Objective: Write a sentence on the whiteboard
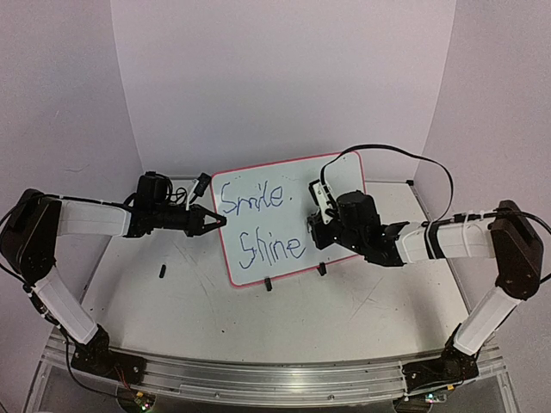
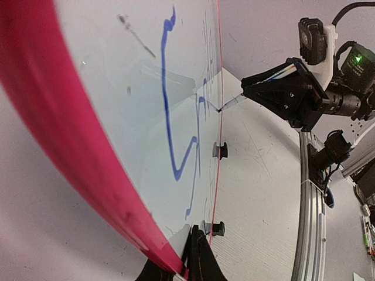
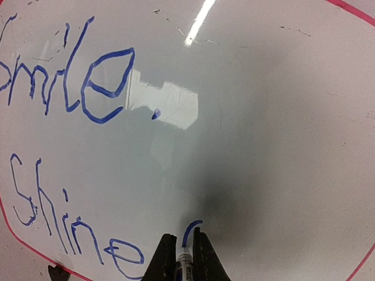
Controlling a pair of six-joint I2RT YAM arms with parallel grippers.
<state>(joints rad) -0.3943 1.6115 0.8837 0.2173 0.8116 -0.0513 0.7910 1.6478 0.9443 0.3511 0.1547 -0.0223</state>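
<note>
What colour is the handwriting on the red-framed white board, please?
Blue handwriting; clearest in the right wrist view.

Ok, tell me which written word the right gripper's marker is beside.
Shine, the lower word on the whiteboard: the marker in the right gripper sits just past its final e. Smile is the upper line, away from the tip.

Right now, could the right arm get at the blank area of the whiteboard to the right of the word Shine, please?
Probably yes: the right gripper holds the marker, its tip against the whiteboard just there, nothing between.
</note>
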